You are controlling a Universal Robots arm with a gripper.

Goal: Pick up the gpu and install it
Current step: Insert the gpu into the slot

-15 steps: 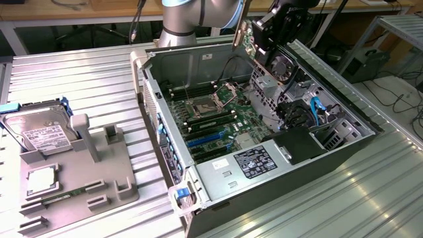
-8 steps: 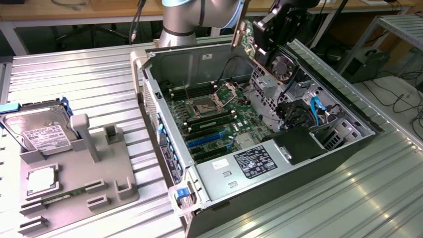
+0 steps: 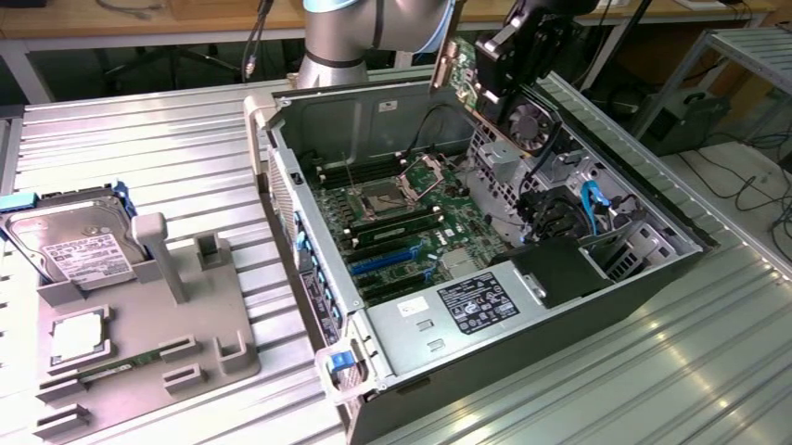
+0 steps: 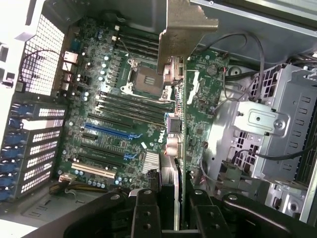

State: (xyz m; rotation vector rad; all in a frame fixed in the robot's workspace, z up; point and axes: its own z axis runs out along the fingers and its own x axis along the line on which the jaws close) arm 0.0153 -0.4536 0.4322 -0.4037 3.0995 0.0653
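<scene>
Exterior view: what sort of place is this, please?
Probably a robotics lab bench for computer assembly. A robot arm holds the gpu above an open computer case with its motherboard exposed. A grey fixture tray carries a hard drive. Case and tray are both on a ribbed metal table.

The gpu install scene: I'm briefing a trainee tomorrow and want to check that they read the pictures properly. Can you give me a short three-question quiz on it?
1. True or false: the gpu is already seated in a slot of the motherboard.
2. What is the gripper shut on? A) a memory stick B) the gpu C) a blue cable
3. Which silver boxy part stands in the grey holder at the exterior view's left?
Key: 1 false, it hangs tilted over the open case; 2 B; 3 the hard drive.
</scene>
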